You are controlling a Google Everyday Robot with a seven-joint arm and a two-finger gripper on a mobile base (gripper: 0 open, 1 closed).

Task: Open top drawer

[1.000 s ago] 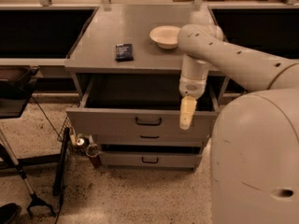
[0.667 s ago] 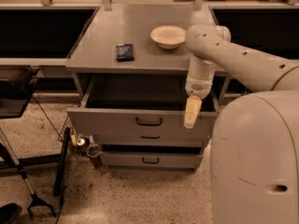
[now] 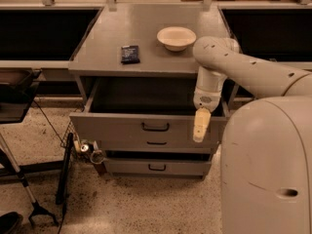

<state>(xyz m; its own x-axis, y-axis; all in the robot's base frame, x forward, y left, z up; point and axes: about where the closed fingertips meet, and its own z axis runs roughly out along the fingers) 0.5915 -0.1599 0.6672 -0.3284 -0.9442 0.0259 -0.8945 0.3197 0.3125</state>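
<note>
Gripper (image 3: pixel 201 126): open or closed cannot be told. It hangs pointing down at the right end of the wide grey scuffed top drawer (image 3: pixel 112 128), apart from its small black handle (image 3: pixel 155 126). Over the last second it drifted slightly right and lower, while the drawer stayed pulled out. Judgement: opening essentially done, arm clearing away.

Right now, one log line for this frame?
top drawer: pulled out | gripper: at drawer front's right end, clear of handle | bowl: on cabinet top
</note>
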